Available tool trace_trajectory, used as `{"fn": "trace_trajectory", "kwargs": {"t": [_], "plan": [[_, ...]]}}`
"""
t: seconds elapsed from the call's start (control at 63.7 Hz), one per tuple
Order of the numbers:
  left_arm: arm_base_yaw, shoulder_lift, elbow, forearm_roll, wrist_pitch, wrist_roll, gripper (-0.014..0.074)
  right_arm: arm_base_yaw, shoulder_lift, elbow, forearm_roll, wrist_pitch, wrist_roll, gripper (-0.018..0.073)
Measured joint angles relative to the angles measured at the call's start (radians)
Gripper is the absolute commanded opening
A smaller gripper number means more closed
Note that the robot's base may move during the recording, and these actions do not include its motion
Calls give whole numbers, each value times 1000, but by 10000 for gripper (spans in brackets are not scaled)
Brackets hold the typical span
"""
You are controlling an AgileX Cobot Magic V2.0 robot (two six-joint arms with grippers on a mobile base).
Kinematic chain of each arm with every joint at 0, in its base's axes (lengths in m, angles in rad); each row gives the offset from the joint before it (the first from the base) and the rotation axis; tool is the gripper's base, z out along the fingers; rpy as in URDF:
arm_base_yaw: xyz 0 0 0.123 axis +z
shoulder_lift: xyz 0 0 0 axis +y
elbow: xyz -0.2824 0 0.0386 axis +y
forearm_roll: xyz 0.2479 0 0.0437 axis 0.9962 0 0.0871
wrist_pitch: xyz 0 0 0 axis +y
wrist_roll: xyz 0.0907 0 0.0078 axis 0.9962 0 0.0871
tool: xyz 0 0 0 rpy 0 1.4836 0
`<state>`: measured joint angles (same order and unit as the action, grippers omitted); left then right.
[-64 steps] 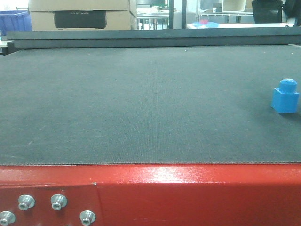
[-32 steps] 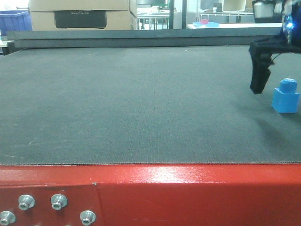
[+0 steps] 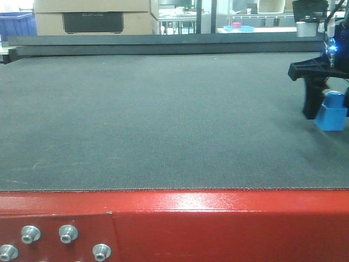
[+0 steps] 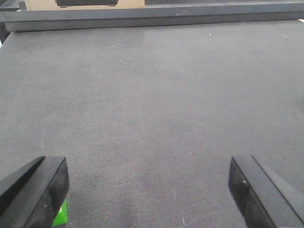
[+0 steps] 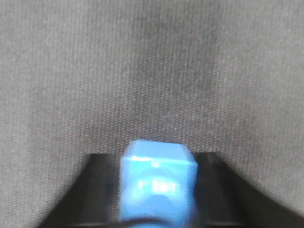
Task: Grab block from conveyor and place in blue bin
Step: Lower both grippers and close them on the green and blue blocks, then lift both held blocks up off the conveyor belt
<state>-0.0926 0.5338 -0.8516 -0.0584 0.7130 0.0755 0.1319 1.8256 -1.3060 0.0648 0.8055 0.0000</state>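
Crowding right up against the block (image 3: 331, 112), the right pincer (image 3: 318, 101) is sitting lower and further over than it was half a second ago. Back then its black finger (image 3: 311, 101) was hanging beside the block with clear belt between them, and a second ago it wasn't in the front view at all. Now that finger is standing just beside the block's left face, maybe touching it, and the other finger is running off the edge of the shot. So honestly I can't tell whether it's squeezing yet or just straddling. The right wrist view isn't helping much: the block (image 5: 156, 183) is filling the bottom middle, blurry and very close, with dark shapes either side that could be the pincer or its shadow.

The block isn't looking moved. It's sitting upright, stud up, on the conveyor (image 3: 163, 120) near the right edge, same spot as before.

My read: the approach is basically finishing and the squeeze is either happening or coming next. Nothing's being lifted yet, so the carry to the bin is all still ahead.

The left pincer (image 4: 149, 199) is idling with its fingers spread wide over bare belt, nothing between them, and a scrap of something green (image 4: 61, 213) is peeking out under one finger. Way off behind the belt on the left a blue crate (image 3: 15, 24) is showing. Could be the bin, not sure.
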Motion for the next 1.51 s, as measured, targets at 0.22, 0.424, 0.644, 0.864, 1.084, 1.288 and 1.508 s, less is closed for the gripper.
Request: {"fn": "trace_trajectory", "kwargs": {"t": [0.22, 0.424, 0.644, 0.864, 1.084, 1.288, 1.508], "plan": [[0, 25, -11, 0, 41, 0, 589, 0, 2, 0, 0, -2, 0, -158], [21, 151, -101, 0, 162, -2, 589, 0, -44, 5, 4, 26, 0, -162], [122, 348, -233, 58, 278, -41, 589, 34, -228, 92, 8, -25, 0, -162], [241, 572, -309, 144, 305, -15, 589, 101, -396, 194, 20, -63, 0, -162], [302, 785, -320, 167, 305, 47, 589, 164, -493, 208, 29, -74, 0, -162], [307, 953, -322, 176, 247, 54, 589, 187, -517, 208, 33, -80, 0, -162], [307, 1089, -322, 176, 155, 55, 589, 187, -517, 210, 37, -82, 0, -162]]}}
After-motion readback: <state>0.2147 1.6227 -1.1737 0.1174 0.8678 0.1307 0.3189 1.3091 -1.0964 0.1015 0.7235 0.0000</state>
